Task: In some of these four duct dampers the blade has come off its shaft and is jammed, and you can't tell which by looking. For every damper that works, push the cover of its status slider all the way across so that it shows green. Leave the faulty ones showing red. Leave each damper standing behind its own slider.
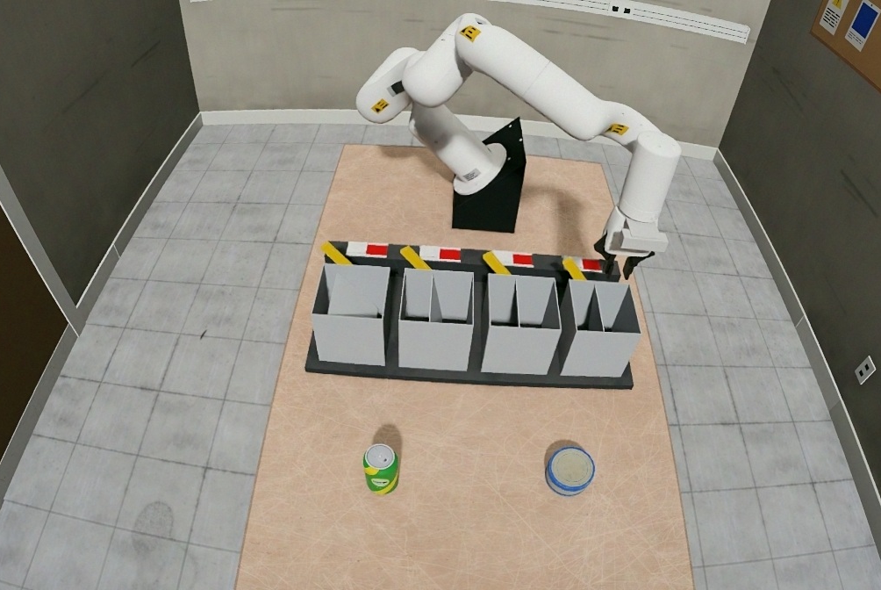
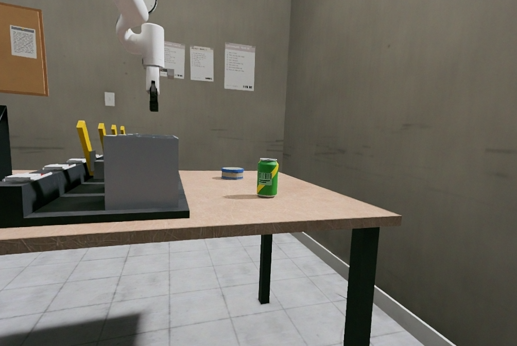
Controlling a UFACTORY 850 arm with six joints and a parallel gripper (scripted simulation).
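Observation:
Four grey open-topped dampers stand in a row on a black base: first (image 1: 350, 316), second (image 1: 435, 320), third (image 1: 520, 323), fourth (image 1: 600, 327). A yellow lever stands at each one's back left, such as the fourth's (image 1: 574, 268). Behind each is a slider with a white cover, all showing red: (image 1: 367, 248), (image 1: 445, 253), (image 1: 521, 258), (image 1: 590, 263). My gripper (image 1: 617, 268) hangs over the right end of the fourth slider. The side view shows my gripper (image 2: 153, 105) well above the dampers. Its fingers stand partly apart with nothing between them.
A green can (image 1: 380, 469) and a round blue tin (image 1: 569, 471) stand near the table's front; the side view also shows the can (image 2: 267, 177) and tin (image 2: 232, 173). The arm's black mount (image 1: 490, 187) stands behind the sliders.

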